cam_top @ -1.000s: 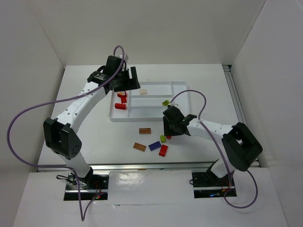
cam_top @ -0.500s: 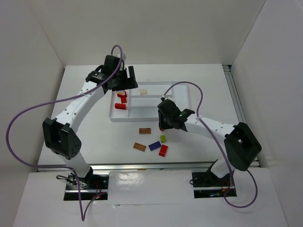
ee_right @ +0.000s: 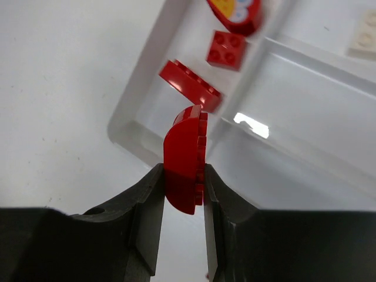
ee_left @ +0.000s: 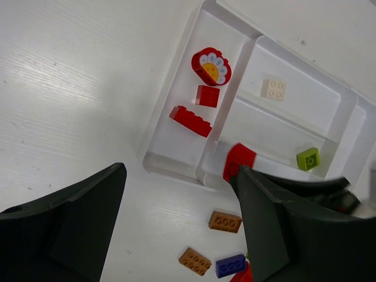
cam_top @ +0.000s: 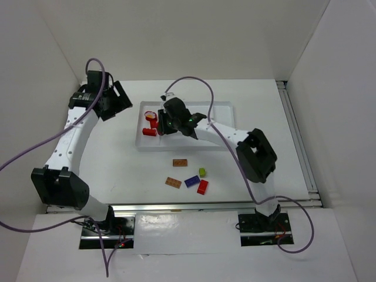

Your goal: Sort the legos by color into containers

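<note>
The right gripper [ee_right: 184, 179] has its dark jaws closed flat on either side of a red curved brick [ee_right: 185, 158], which stands on edge with its rounded top uppermost. Beyond it lies the white tray [ee_right: 136, 94] on the pale bench [ee_right: 64, 76]. In the tray's near-left compartment a long red brick [ee_right: 191, 85] lies at a slant, with a square red brick [ee_right: 226, 48] just past it and a round red piece [ee_right: 239, 14] with a yellow and white face at the top edge. Across the divider, a cream plate [ee_right: 367, 38] is cut off at the right edge.
</note>
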Tool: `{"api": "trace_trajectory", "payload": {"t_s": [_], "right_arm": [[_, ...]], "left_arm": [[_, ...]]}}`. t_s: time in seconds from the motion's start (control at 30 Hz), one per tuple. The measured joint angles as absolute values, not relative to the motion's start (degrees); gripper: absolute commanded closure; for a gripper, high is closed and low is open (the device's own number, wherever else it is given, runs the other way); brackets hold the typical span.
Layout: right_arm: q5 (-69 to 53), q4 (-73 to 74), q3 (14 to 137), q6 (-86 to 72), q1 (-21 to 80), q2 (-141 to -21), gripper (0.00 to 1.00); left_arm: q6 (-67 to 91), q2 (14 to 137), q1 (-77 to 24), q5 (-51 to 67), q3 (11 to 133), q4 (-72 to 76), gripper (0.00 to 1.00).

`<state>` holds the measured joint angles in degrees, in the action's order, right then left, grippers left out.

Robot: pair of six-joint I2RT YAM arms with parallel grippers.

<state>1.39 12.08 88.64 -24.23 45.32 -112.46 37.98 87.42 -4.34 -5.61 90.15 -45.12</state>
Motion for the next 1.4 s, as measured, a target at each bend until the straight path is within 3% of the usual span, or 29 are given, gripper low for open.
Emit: {"api": "trace_trajectory", "payload": {"t_s": [0.07,0.1,0.13,0.17,0.23,0.4,0.53,0.67,0.73,0.77,0.93,1.03,1.17,1.33,1.4], "right_arm": [[-0.38,11.92,94.76,-23.2,45.69,-118.08,0.86],[-0.93,11.7,96.82,-22.81,45.82,-120.16,0.77],[-1.32,11.4,98.04,-22.57,45.95,-121.73,0.58],[-1.85,11.55,99.09,-22.35,46.02,-123.04,0.47],[-2.57,12.14,101.67,-22.02,46.17,-125.43,0.32],[-2.31,12.27,102.52,-21.26,46.52,-125.69,0.35],[-0.19,12.03,92.29,-20.95,46.59,-117.3,0.48],[3.27,12.45,78.72,-21.3,46.57,-104.29,0.48],[5.06,13.3,72.69,-22.02,46.57,-97.54,0.4],[5.98,13.56,69.43,-22.52,46.57,-93.93,0.26],[8.08,17.06,58.94,-26.02,46.52,-83.99,0.24],[8.69,19.57,54.15,-28.16,46.52,-83.22,0.18],[10.48,24.58,50.57,-29.58,46.52,-83.22,0.18],[10.94,24.82,49.41,-30.39,46.52,-83.22,0.33],[10.72,24.71,48.73,-30.63,46.52,-83.46,0.35]], "left_arm": [[37.91,85.1,-3.36,-5.61,89.52,-45.45,0.13],[37.89,84.18,-2.96,-5.52,89.36,-45.39,0.13],[37.87,83.48,-2.52,-5.45,89.21,-45.34,0.13],[37.8,82.76,-2.0,-5.37,88.97,-45.34,0.13],[37.76,81.78,-1.15,-5.26,88.62,-45.43,0.13],[37.67,81.14,-0.16,-4.4,87.81,-45.08,0.13],[37.3,81.34,-0.19,-2.52,87.11,-44.93,0.13],[35.9,81.58,-1.26,-2.0,86.83,-44.73,0.14],[34.83,81.84,-3.33,-2.13,86.83,-44.42,0.14],[34.48,82.11,-4.95,-2.28,86.83,-44.1,0.14],[33.19,86.02,-11.29,-2.81,86.85,-43.66,0.14],[33.04,88.44,-12.88,-3.11,86.85,-44.07,0.14],[32.99,89.52,-14.46,-3.7,87.09,-44.27,0.14],[33.01,90.83,-16.14,-3.97,88.97,-44.53,0.15],[33.01,91.24,-16.6,-4.19,89.38,-44.51,0.15]]}}
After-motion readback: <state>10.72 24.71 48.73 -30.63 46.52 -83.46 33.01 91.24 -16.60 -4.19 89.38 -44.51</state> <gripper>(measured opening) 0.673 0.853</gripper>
